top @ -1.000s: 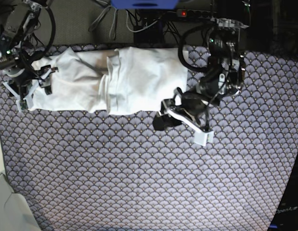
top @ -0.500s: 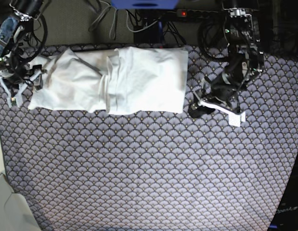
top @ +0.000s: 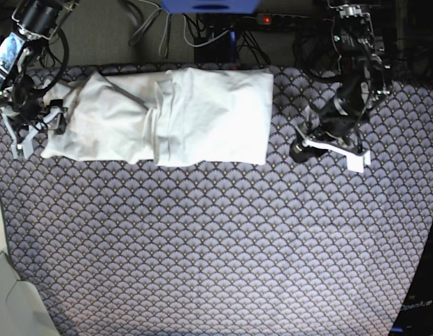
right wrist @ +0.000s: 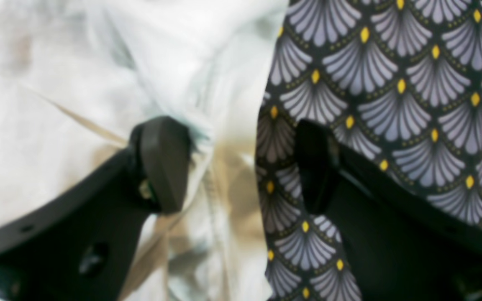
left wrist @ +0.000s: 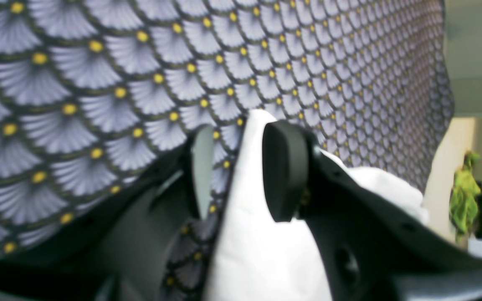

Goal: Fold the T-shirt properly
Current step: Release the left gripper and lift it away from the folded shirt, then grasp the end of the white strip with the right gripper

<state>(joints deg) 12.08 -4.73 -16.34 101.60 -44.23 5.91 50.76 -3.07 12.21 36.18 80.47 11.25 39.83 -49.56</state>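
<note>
The white T-shirt [top: 202, 115] lies as a long folded band across the back of the patterned table. My right gripper [top: 36, 130] is at the shirt's left end. In the right wrist view it [right wrist: 239, 165] is open, with one finger on the cloth [right wrist: 78, 83] and the other over bare table, straddling the shirt's edge. My left gripper [top: 327, 152] is right of the shirt's right edge and apart from it. In the left wrist view it [left wrist: 241, 167] is open, and white cloth [left wrist: 257, 242] shows between its fingers. It does not touch that cloth.
The scallop-patterned cloth [top: 216, 245] covers the table. A power strip [top: 286, 19] with a red light, cables and a blue object [top: 209, 5] lie behind the shirt. A grey surface [top: 13, 301] sits at the bottom left corner.
My left gripper has moved right and up, from the shirt's lower right corner to a spot away from it. My right gripper has shifted slightly left at the shirt's left end.
</note>
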